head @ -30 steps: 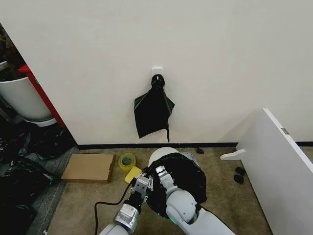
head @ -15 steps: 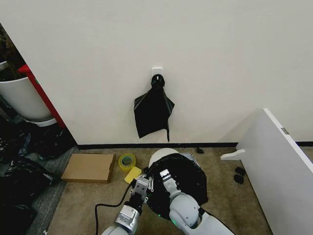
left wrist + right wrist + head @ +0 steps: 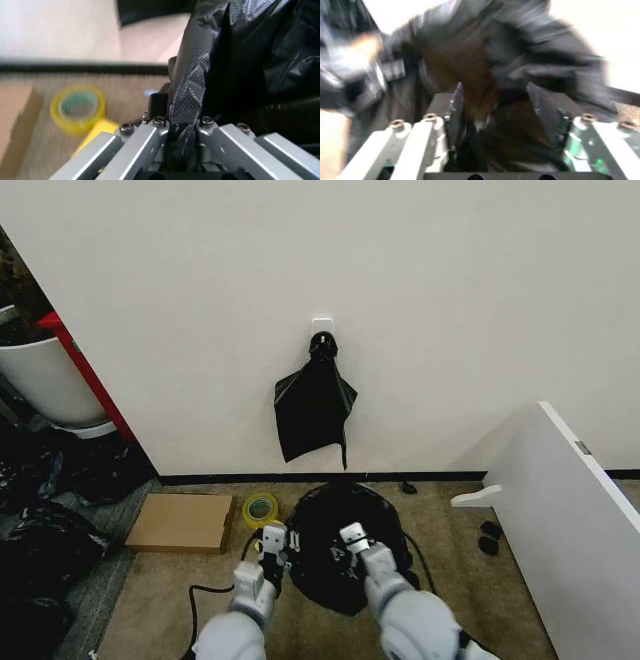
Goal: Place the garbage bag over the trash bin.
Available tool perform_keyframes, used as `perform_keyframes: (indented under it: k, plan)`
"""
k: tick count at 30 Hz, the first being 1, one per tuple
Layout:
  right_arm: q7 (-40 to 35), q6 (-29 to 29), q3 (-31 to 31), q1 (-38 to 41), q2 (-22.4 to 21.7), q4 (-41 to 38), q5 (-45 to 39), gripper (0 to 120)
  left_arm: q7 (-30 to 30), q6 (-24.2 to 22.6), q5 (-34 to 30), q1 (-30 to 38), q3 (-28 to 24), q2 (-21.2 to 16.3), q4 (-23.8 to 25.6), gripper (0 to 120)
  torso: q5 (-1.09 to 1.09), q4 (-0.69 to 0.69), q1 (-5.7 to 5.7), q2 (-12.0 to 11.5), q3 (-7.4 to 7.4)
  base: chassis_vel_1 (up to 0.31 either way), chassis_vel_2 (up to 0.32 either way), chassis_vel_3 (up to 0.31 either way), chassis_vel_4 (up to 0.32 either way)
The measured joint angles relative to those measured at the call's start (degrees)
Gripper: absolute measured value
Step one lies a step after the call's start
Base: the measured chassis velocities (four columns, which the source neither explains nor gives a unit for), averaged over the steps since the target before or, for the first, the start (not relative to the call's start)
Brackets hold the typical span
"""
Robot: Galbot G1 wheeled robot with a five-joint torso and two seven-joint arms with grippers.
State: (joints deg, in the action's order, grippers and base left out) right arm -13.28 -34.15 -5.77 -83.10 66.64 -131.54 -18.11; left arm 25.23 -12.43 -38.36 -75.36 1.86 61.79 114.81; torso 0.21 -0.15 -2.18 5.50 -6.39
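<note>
While the left gripper pinches the garbage bag beside the yellow tape roll, the right gripper is opening, fingers apart over the bag.

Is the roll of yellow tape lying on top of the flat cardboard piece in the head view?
No. The roll of yellow tape lies on the carpet beside the flat cardboard piece, not on it.

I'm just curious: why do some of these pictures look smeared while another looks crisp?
Head view: evenly lit, sharp. Left wrist view: the garbage bag close up is sharp, the yellow tape roll behind is soft. Right wrist view: the bag is streaked with motion blur.
</note>
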Motion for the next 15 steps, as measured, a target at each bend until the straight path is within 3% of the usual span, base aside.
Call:
perform_keyframes:
  k: [7,15]
  plan:
    - [3.31,10.54,-13.71,-13.92,1.28,-5.81,-1.42,77,7.17,-5.67,-16.46,0.39,3.59,3.54,-0.58,1,0.0,-0.01,0.0,0.0,0.0,0.0,0.0,0.0,0.0]
    - [3.67,18.0,-20.97,-20.68,6.03,-6.0,-1.19,100,11.62,-7.43,-20.16,1.86,2.51,5.31,-2.86,1,0.01,0.01,0.0,0.0,0.0,0.0,0.0,0.0,0.0]
